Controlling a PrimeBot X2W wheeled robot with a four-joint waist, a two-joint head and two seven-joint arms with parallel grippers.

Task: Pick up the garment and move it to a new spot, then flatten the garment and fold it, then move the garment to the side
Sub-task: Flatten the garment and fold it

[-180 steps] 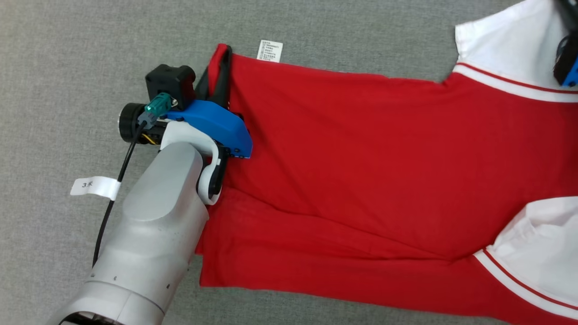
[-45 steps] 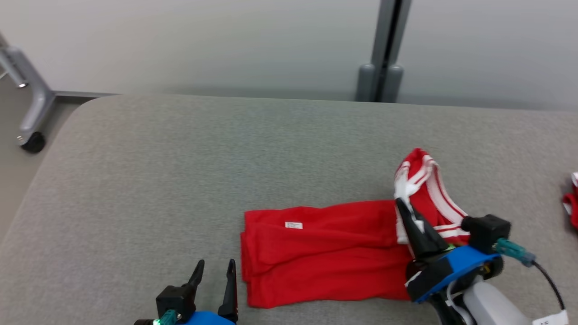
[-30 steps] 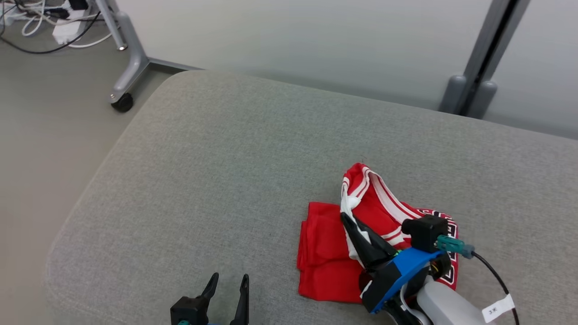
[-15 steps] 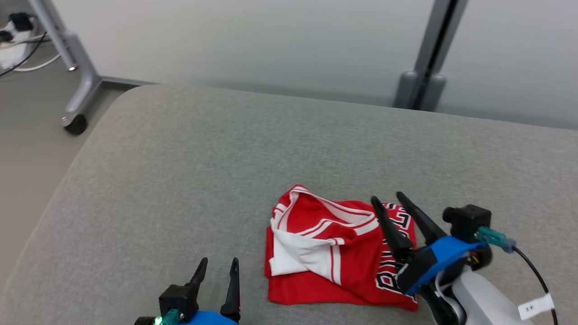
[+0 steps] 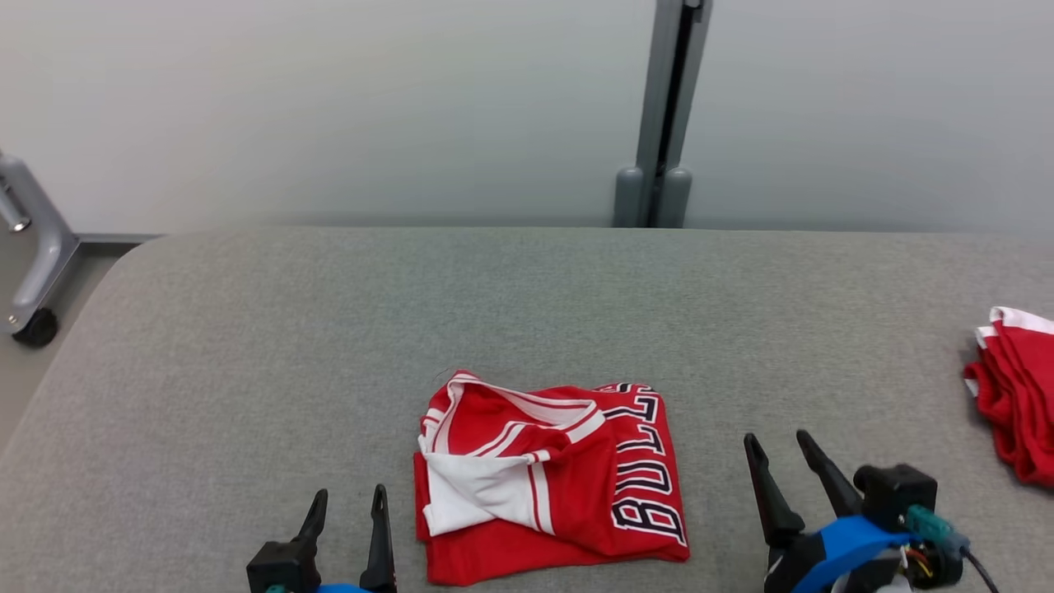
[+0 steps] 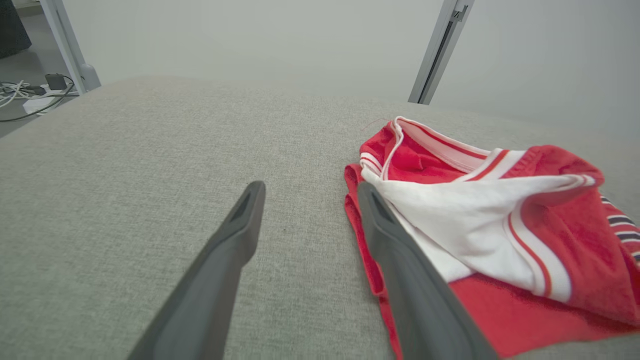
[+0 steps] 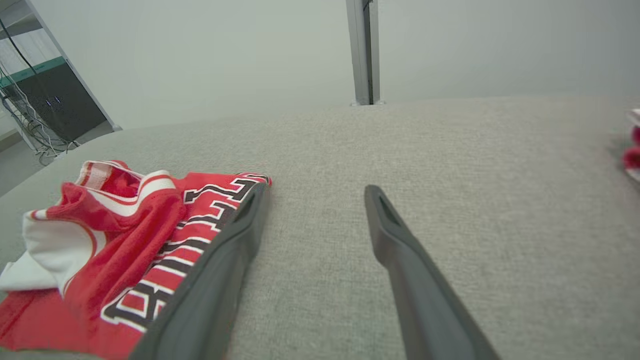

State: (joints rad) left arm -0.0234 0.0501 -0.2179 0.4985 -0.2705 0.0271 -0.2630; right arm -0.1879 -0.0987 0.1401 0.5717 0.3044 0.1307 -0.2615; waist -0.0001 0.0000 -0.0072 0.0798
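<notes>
On bench (image 5: 247, 329), 6 o'clock: folded garment (image 5: 593, 494), near square, neckline toward 9, lettering running 6-to-12. My left claw (image 5: 350, 492), right claw (image 5: 774, 436) both released.

Poised low with left end effector (image 5: 349, 494) and right end effector (image 5: 776, 440) both spread apart, empty.

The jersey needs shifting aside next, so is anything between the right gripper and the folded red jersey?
Nothing visible. Bare grey padded surface separates the open right gripper from the folded red jersey; the other red garment lies on the gripper's opposite side.
</notes>
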